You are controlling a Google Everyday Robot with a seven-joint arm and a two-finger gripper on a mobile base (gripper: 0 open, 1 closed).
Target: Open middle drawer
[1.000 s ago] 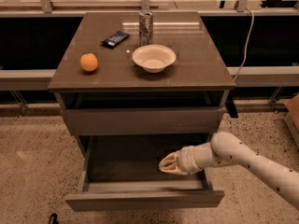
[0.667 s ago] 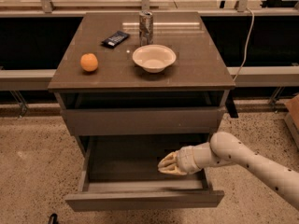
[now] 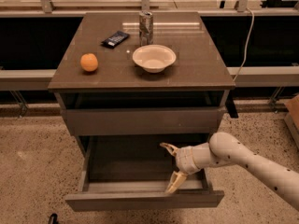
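Observation:
The middle drawer (image 3: 140,200) is a wide grey-brown drawer with a plain front. It stands pulled far out of the cabinet, and its dark inside looks bare. My gripper (image 3: 167,167) reaches in from the right over the drawer's right half, just behind the drawer front. It is open, with one finger pointing up and back and the other pointing down toward the front panel's top edge. Nothing is held between them. The drawer below is hidden under the pulled-out one.
The top drawer (image 3: 140,121) sits slightly out under the cabinet top (image 3: 205,73). On top lie an orange (image 3: 89,62), a white bowl (image 3: 154,58), a metal can (image 3: 146,27) and a dark packet (image 3: 115,38). A cable (image 3: 244,50) hangs at the right, above speckled floor.
The gripper's fingers have spread apart from a half-open pose. The arm and the pulled-out drawer stay in about the same place.

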